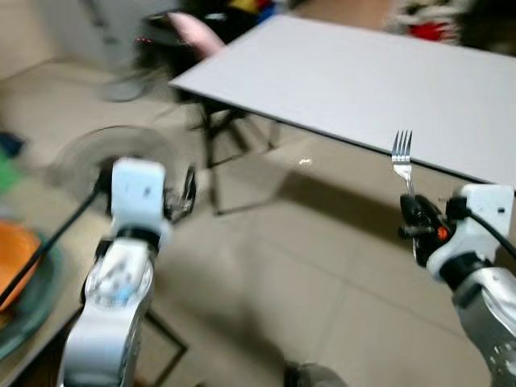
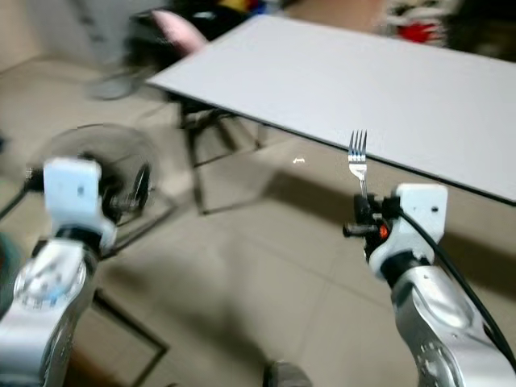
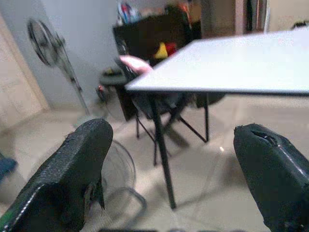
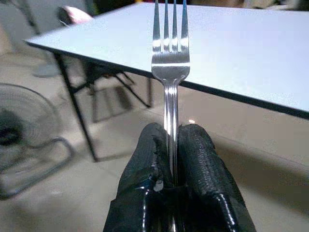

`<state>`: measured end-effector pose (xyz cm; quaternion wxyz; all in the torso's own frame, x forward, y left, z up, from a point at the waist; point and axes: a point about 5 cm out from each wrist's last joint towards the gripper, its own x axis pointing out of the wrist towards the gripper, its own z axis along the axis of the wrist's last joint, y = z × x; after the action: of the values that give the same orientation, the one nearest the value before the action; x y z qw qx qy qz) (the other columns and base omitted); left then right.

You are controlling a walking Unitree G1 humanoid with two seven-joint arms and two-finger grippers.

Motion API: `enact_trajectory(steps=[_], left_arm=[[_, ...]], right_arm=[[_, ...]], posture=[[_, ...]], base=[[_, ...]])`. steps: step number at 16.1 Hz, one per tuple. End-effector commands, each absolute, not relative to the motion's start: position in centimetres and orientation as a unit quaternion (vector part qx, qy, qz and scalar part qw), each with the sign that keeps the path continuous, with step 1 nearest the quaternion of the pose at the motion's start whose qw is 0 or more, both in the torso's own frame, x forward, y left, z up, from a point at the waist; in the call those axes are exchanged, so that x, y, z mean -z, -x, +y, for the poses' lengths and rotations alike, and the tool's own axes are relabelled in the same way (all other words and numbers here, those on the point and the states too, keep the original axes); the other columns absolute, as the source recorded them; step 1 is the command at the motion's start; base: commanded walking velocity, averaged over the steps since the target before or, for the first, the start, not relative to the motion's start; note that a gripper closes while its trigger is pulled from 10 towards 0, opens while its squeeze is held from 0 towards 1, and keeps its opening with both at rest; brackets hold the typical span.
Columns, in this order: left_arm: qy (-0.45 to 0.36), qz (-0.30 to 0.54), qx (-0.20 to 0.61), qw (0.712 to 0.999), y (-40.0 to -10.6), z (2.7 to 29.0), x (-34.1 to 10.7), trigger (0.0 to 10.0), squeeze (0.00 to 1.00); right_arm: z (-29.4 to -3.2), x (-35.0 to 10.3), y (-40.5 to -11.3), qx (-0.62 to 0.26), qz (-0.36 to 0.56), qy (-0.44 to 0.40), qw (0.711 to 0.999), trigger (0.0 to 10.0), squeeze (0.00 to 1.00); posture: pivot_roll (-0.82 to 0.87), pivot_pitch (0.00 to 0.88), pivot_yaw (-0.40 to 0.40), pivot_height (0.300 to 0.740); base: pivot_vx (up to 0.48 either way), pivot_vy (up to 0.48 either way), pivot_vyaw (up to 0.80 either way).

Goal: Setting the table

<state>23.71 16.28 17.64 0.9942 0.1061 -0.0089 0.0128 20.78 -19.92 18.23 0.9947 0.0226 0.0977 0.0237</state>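
Note:
A silver fork [image 1: 402, 159] is held about level, tines forward, with my right gripper [image 1: 413, 216] shut on its handle, a short way in front of the near edge of the white table [image 1: 379, 81]. In the right wrist view the fork [image 4: 170, 63] extends from between the two black fingers [image 4: 145, 169], and the table's edge lies just beyond it. My left gripper [image 3: 174, 164] is open with nothing between its fingers [image 3: 72, 174]; its arm [image 1: 121, 274] is raised at the left, away from the table.
A floor fan [image 1: 121, 161] lies on the tiled floor left of the table. A dark folding chair [image 1: 218, 121] stands by the table's left corner. An orange bowl [image 1: 12, 258] sits on a surface at the far left. Dark furniture stands behind the table.

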Motion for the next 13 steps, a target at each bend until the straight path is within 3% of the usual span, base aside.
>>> enact_trajectory(steps=[1, 4, 10, 13], left_arm=[[-0.102, -0.010, -0.017, 0.995, -23.5, 16.4, -17.8, 10.0, 0.00], [-0.105, -0.011, -0.020, 0.994, -22.4, 16.8, -17.7, 10.0, 0.00], [-0.089, -0.032, -0.002, 0.996, -23.5, 16.5, -18.1, 10.0, 0.00], [-0.089, -0.036, -0.003, 0.995, -24.2, 16.4, -17.6, 10.0, 0.00]], right_arm=[[-20.4, -18.7, -20.7, -0.015, 0.094, -0.016, 0.995, 10.0, 0.00], [-20.9, -20.4, -21.8, -0.004, 0.069, 0.003, 0.998, 10.0, 0.00], [-20.5, -15.9, -23.7, -0.012, 0.104, -0.032, 0.994, 10.0, 0.00], [-18.8, -15.7, -24.5, -0.051, 0.087, -0.033, 0.994, 10.0, 0.00]], posture=[[-0.18, 0.064, 0.002, 0.740], [-0.21, 0.063, 0.001, 0.740], [-0.15, 0.078, 0.079, 0.740], [-0.14, 0.090, 0.083, 0.740]], base=[[0.000, 0.000, -0.80], [0.000, 0.000, -0.80], [0.000, 0.000, -0.80], [0.344, 0.000, 0.00]])
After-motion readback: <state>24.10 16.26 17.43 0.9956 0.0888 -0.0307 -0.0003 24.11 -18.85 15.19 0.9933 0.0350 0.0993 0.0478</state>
